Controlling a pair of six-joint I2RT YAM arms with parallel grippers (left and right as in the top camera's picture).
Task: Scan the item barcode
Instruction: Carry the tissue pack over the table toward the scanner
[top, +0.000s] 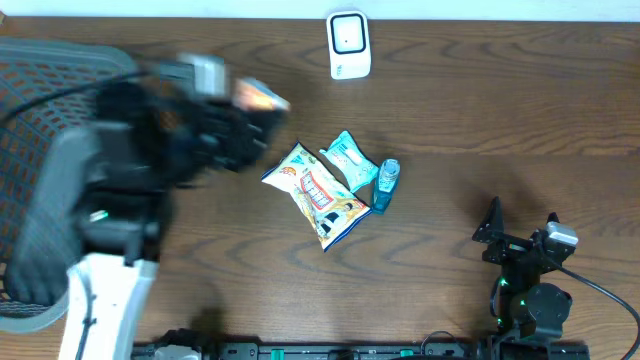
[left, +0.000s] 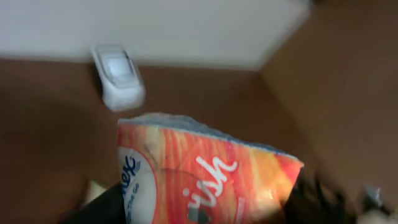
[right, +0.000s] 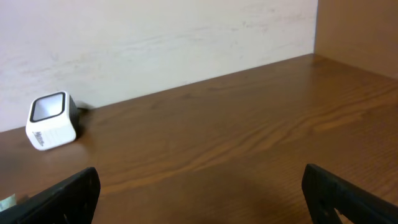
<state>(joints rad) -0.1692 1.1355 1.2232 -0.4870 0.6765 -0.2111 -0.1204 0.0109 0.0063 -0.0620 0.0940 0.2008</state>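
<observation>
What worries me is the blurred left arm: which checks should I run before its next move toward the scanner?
1. Orange pack gripped by the left gripper: ok.
2. Barcode turned toward the scanner: cannot tell, only the printed face shows.
3. Table between pack and scanner free of things: ok.
4. Right gripper open, holding nothing, far from the scanner: ok.
5. Snack bag, teal packet and blue bottle lying off that path: ok.
</observation>
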